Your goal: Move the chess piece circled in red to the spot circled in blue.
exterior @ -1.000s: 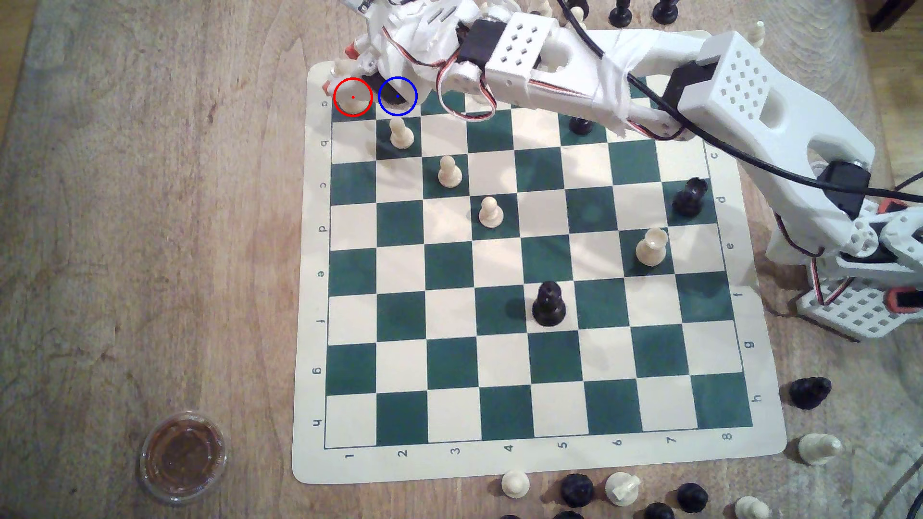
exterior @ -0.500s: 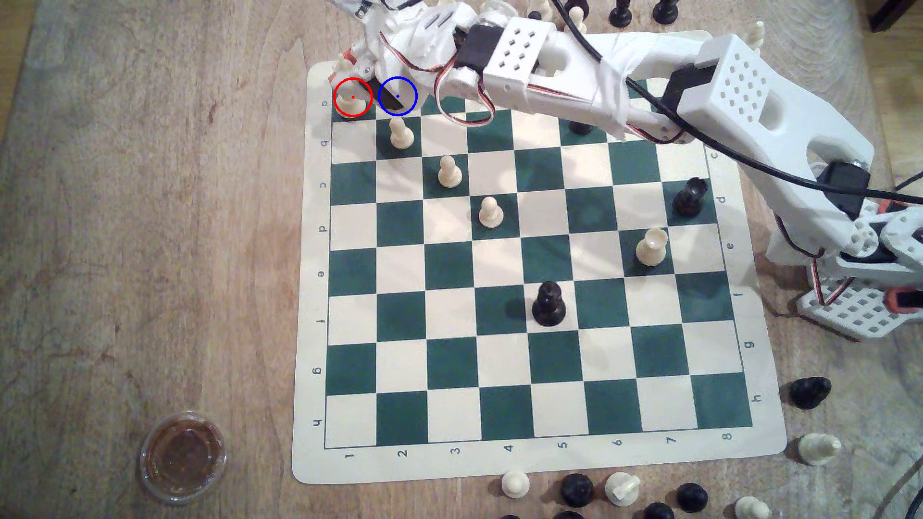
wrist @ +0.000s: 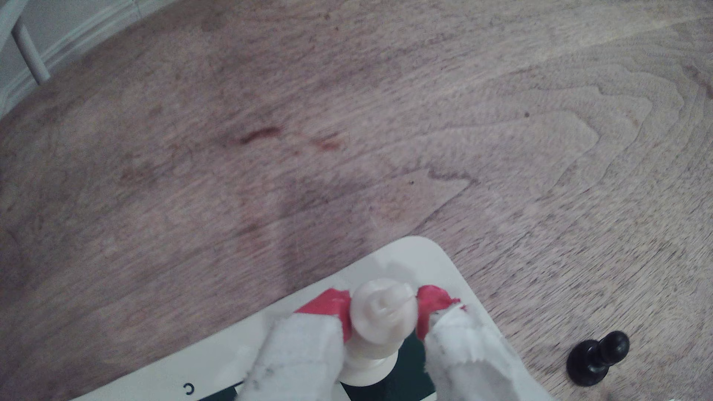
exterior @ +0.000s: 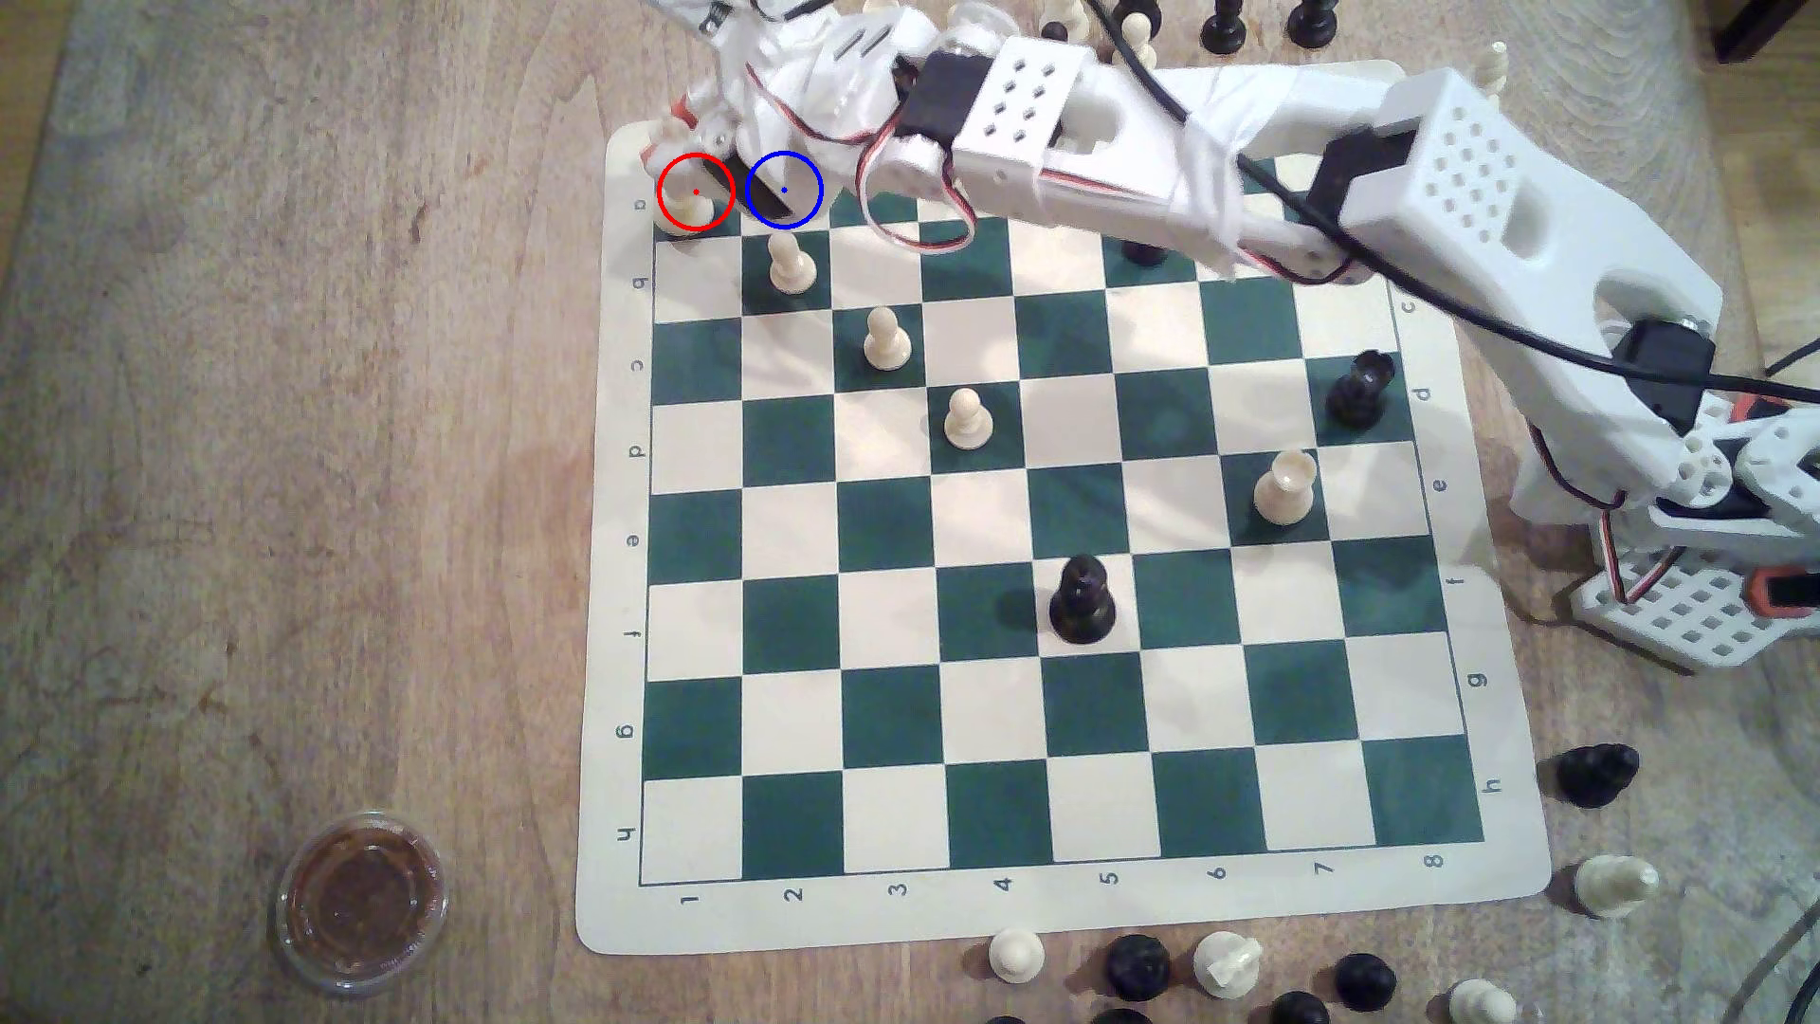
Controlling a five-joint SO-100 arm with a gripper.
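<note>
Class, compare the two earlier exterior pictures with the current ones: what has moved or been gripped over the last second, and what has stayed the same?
The claw has edged slightly toward the board's corner and now has its red-tipped fingers on either side of the tall cream piece, apparently touching its head. The piece's base still sits at the red circle, not lifted. The blue-circled spot, the pawns and the other pieces are unchanged.

A lidded clear cup of brown sauce [exterior: 360, 901] sits near the wooden tabletop's [exterior: 295, 443] front-left corner. Three cream pawns [exterior: 886, 340] run diagonally across the green-and-cream board [exterior: 1044, 916]; a black piece [exterior: 1081, 601] stands mid-board
</note>
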